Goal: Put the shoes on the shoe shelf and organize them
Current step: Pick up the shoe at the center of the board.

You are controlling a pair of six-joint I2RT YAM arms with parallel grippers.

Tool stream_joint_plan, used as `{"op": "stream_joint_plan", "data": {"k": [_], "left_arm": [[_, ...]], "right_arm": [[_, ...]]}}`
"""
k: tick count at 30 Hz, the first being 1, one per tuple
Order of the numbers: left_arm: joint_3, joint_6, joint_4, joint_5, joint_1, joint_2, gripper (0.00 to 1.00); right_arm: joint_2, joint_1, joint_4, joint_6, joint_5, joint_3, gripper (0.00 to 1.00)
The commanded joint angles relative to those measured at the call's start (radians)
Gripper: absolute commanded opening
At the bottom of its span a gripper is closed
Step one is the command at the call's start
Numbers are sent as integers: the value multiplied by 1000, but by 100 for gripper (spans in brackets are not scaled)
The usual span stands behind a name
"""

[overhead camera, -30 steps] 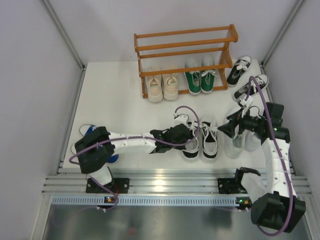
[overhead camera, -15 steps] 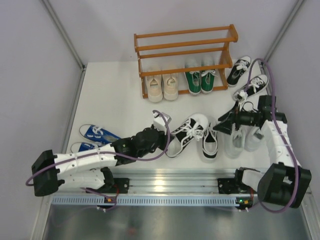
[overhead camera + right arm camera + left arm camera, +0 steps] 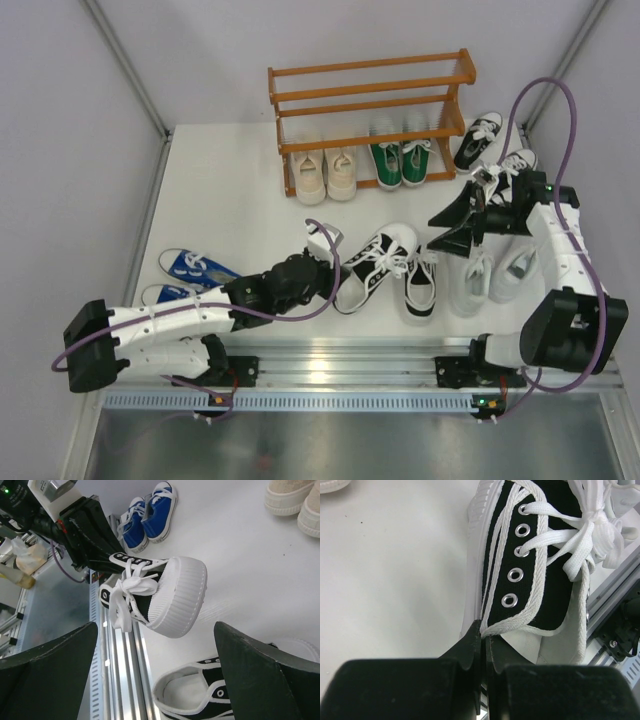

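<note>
The desk [image 3: 230,190] carried the shoe shelf [image 3: 370,105] at the back, with the beige pair [image 3: 325,172] and green pair [image 3: 402,160] on its lowest tier. Near the front, the black shoe [image 3: 375,265] was held up in the air, angled beside its mate [image 3: 421,285]. The left gripper [image 3: 482,630] had its fingers pinched tight on the shoe's heel collar. The right gripper [image 3: 448,230] hovered close by, fingers spread wide and holding nothing. It looked like a light shoe: soft canvas that folds under a pinch, over a stiff rubber sole. Gripping across the sole's sides would likely steady it, and the loose laces could snag.
</note>
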Motion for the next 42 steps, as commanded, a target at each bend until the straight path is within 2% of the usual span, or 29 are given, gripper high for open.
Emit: {"op": "stream_joint_plan", "data": {"k": [1, 4, 5, 6, 7, 9, 10, 11, 12, 16, 21, 27, 30, 31, 34, 35, 37, 40, 41, 42], "left_arm": [[80, -10, 125, 6, -4, -15, 0], [74, -9, 124, 3, -4, -32, 0], [72, -7, 124, 2, -4, -44, 0], [67, -9, 124, 0, -4, -50, 0], [67, -6, 124, 0, -4, -62, 0], [67, -7, 124, 0, -4, -76, 0], [69, -10, 122, 0, -4, -85, 0], [72, -12, 121, 0, -4, -88, 0], [80, -10, 115, -3, -4, -91, 0], [89, -7, 89, -6, -4, -116, 0], [95, -4, 81, -1, -6, -128, 0], [121, 8, 82, -1, -6, -118, 0], [141, 8, 84, 5, -6, -87, 0], [146, 8, 84, 9, -4, -81, 0], [158, 7, 85, 11, -6, -61, 0], [158, 7, 87, 11, -6, -56, 0], [156, 8, 87, 0, -6, -58, 1], [153, 27, 49, -8, -4, -84, 38], [153, 28, 30, -15, -6, -94, 53], [153, 40, 13, -18, -4, -122, 59]], "right_arm": [[25, 13, -207, -128, -27, 74, 99], [12, 13, -190, -88, 25, 140, 99], [-4, 15, -90, -38, 70, 159, 99], [-63, 16, 5, 148, 102, 177, 100], [-111, 25, 134, 291, 224, 167, 99], [-276, 94, 529, 564, 394, 71, 99], [-318, 131, 621, 606, 470, 38, 99], [-347, 149, 681, 645, 487, -5, 99], [-357, 151, 771, 760, 468, -13, 99], [-259, 180, 801, 896, 322, -11, 99], [-251, 254, 888, 1025, 325, -91, 99], [-260, 324, 882, 1051, 378, -129, 99], [-245, 346, 921, 1094, 394, -152, 82], [-239, 348, 933, 1108, 371, -156, 56], [-214, 348, 944, 1133, 345, -146, 6], [-211, 348, 941, 1134, 339, -137, 0], [-217, 335, 967, 1157, 328, -139, 0], [-235, 262, 1051, 1255, 305, -156, 0], [-237, 237, 1060, 1300, 300, -157, 0], [-236, 189, 1074, 1321, 293, -160, 0]]}}
